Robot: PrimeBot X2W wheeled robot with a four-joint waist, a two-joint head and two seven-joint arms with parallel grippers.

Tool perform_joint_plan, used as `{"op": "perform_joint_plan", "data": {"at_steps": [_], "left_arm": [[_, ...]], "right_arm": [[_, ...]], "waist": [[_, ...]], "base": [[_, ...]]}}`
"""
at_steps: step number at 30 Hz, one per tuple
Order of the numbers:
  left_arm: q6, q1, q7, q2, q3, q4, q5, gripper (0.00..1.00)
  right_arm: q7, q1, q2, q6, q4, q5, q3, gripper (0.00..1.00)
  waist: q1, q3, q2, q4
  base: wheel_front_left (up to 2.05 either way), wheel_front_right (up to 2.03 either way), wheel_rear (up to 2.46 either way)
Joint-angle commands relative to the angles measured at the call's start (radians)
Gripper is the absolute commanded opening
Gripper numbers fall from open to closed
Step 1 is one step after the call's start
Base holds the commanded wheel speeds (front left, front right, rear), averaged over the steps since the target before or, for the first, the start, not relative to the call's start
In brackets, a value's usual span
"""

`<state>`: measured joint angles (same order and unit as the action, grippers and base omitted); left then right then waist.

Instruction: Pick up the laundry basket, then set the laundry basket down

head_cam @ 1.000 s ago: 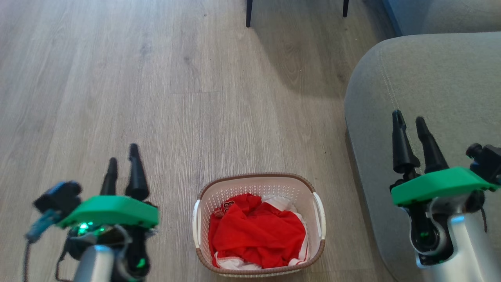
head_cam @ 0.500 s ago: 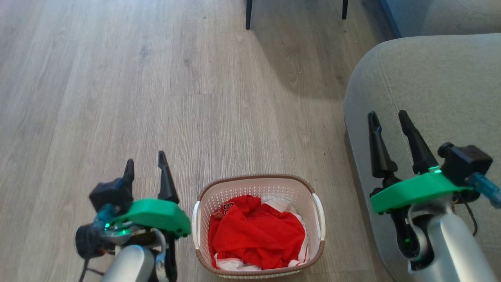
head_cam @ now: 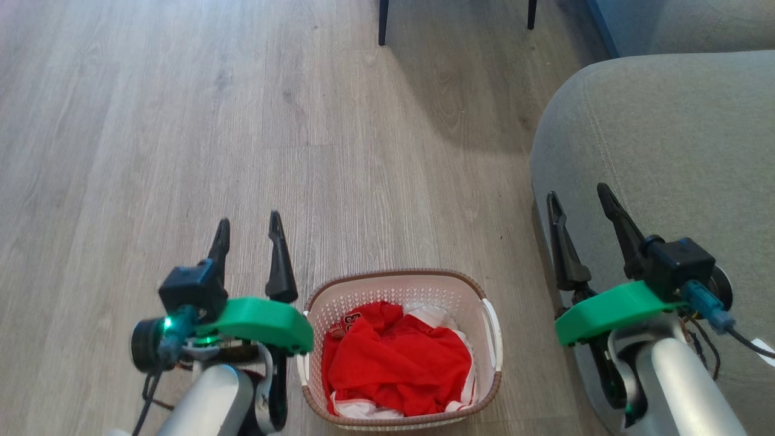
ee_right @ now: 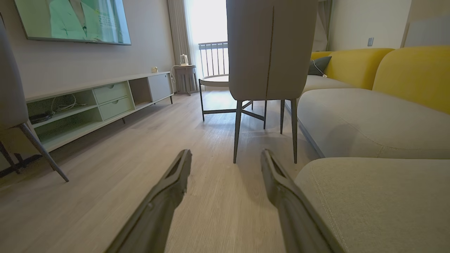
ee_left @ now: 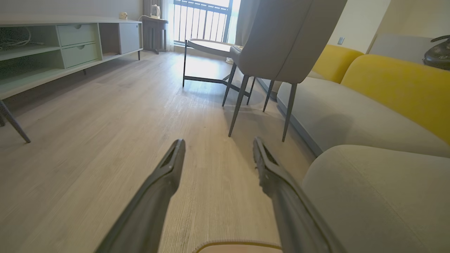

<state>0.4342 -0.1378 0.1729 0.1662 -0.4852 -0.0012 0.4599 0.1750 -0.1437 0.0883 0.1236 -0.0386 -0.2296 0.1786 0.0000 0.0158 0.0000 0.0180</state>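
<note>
The laundry basket (head_cam: 448, 292) stands on the wood floor at the bottom centre of the head view, cream with a brown rim, white side handles and red-and-white clothes (head_cam: 396, 363) inside. A sliver of its rim (ee_left: 239, 246) shows at the bottom edge of the left wrist view. My left gripper (head_cam: 248, 221) hovers open just left of the basket, its green mount overlapping the left handle. On the other side my right gripper (head_cam: 578, 194) is open, over the sofa's edge, apart from the right handle (head_cam: 493, 330). Both pairs of fingers (ee_left: 168, 168) (ee_right: 179, 165) point away along the floor with nothing between them.
A grey sofa (head_cam: 666, 151) with yellow back cushions (ee_left: 397, 80) lies close on the right. Ahead stand a grey chair on dark legs (ee_right: 270, 49) and a small round table (ee_left: 207, 45). A low green media cabinet (ee_right: 91, 102) lines the left wall.
Both arms have drawn inward toward the basket: the left gripper moved right until its mount reached the left handle, the right one shifted left. Both sets of fingers stayed open.
</note>
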Motion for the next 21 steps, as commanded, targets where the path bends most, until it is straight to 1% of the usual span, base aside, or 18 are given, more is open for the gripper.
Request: {"op": "perform_joint_plan", "data": {"at_steps": [1,3,5,6,9,12,14,18,19,20,21], "left_arm": [[-0.025,-0.04,0.018,-0.01,0.047,-0.048,-0.024,1.0],[-0.075,-0.026,0.024,-0.035,0.083,-0.053,-0.032,1.0],[-0.123,-0.014,0.029,-0.061,0.13,-0.061,-0.047,1.0],[-0.14,-0.011,0.032,-0.071,0.152,-0.068,-0.07,1.0],[-0.171,0.007,0.041,-0.099,0.211,-0.079,-0.107,1.0],[-0.21,0.011,0.05,-0.11,0.24,-0.088,-0.162,1.0],[-0.199,0.009,0.056,-0.113,0.247,-0.096,-0.234,1.0],[-0.14,0.003,0.068,-0.114,0.217,-0.104,-0.379,1.0],[-0.122,0.0,0.07,-0.112,0.204,-0.105,-0.409,1.0],[-0.122,0.0,0.07,-0.112,0.204,-0.105,-0.409,1.0],[-0.103,-0.001,0.073,-0.111,0.193,-0.105,-0.43,1.0]], "right_arm": [[0.016,-0.044,-0.008,0.006,0.031,0.023,0.014,1.0],[0.022,-0.039,-0.016,0.006,0.02,0.014,0.012,1.0],[0.027,-0.041,-0.019,0.006,0.029,-0.016,0.031,1.0],[0.03,-0.045,-0.015,0.006,0.04,-0.011,0.039,1.0],[0.039,-0.051,-0.005,0.006,0.081,0.028,0.053,1.0],[0.048,-0.048,-0.002,0.006,0.106,0.073,0.063,1.0],[0.054,-0.048,-0.006,0.006,0.123,0.104,0.057,1.0],[0.065,-0.047,-0.016,0.007,0.155,0.168,0.039,1.0],[0.068,-0.046,-0.019,0.007,0.162,0.182,0.033,1.0],[0.068,-0.046,-0.019,0.007,0.162,0.182,0.033,1.0],[0.071,-0.044,-0.022,0.007,0.168,0.196,0.024,1.0]], "waist": [[0.0,0.0,0.0,0.001],[0.0,-0.001,0.0,0.002],[0.0,0.0,0.0,0.003],[0.0,0.001,0.0,0.003],[0.0,0.005,0.0,0.0],[0.0,0.009,0.0,-0.002],[0.0,0.012,0.0,-0.003],[0.0,0.018,0.0,-0.004],[0.0,0.019,0.0,-0.004],[0.0,0.019,0.0,-0.004],[0.0,0.02,0.0,-0.003]], "base": [[0.0,0.0,0.0],[0.0,0.0,0.0],[0.0,0.0,0.0],[0.0,0.0,0.0],[0.0,0.0,0.0],[0.0,0.0,0.0],[0.0,0.0,0.0],[0.0,0.0,0.0],[0.0,0.0,0.0],[0.0,0.0,0.0],[0.0,0.0,0.0]]}}
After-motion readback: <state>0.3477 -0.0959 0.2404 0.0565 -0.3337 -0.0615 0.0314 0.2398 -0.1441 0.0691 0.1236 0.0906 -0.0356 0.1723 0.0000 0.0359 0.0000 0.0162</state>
